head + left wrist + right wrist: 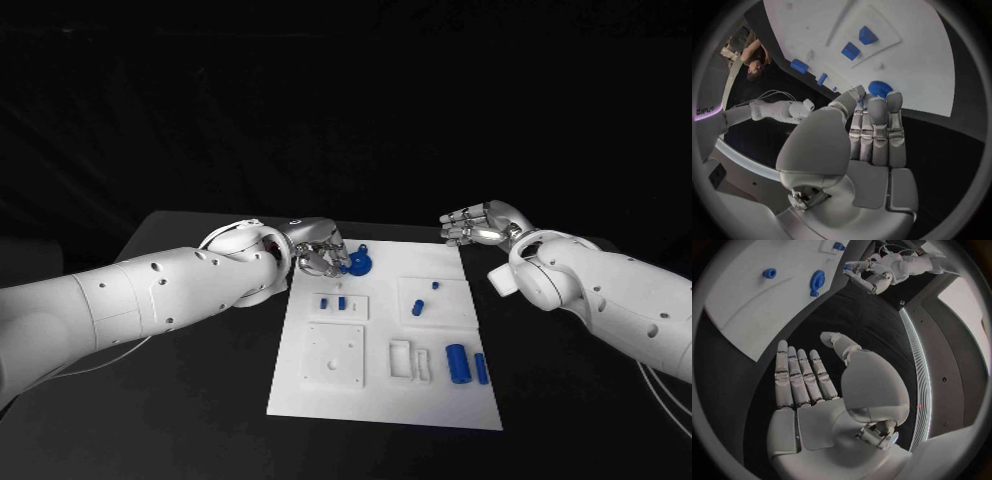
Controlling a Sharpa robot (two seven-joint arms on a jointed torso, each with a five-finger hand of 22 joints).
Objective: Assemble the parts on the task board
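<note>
Table [173,400]: black, carrying the white board at its middle.
Board [382,400]: a white plate lying flat, with shallow raised panels and slots; both hands are at its far end.
Left arm [130,295]: white, reaching in toward the board's far left corner.
Right arm [606,295]: white, stopping beside the board's far right corner.
Left hand [320,252]: over the far left corner of the board, fingers curled toward the round blue part. The fingertips [877,102] are at that part, but I cannot tell whether they grip it or only touch it.
Right hand [476,225]: held above the black table just off the board's far right corner, fingers spread and straight, holding nothing.
Round blue part [358,263]: a toothed disc at the far left corner of the board, right at the left hand's fingers.
Long blue parts [459,363]: two pieces side by side near the board's right edge, toward the near end.
Small blue parts [418,308]: scattered on the raised panels mid-board.
</note>
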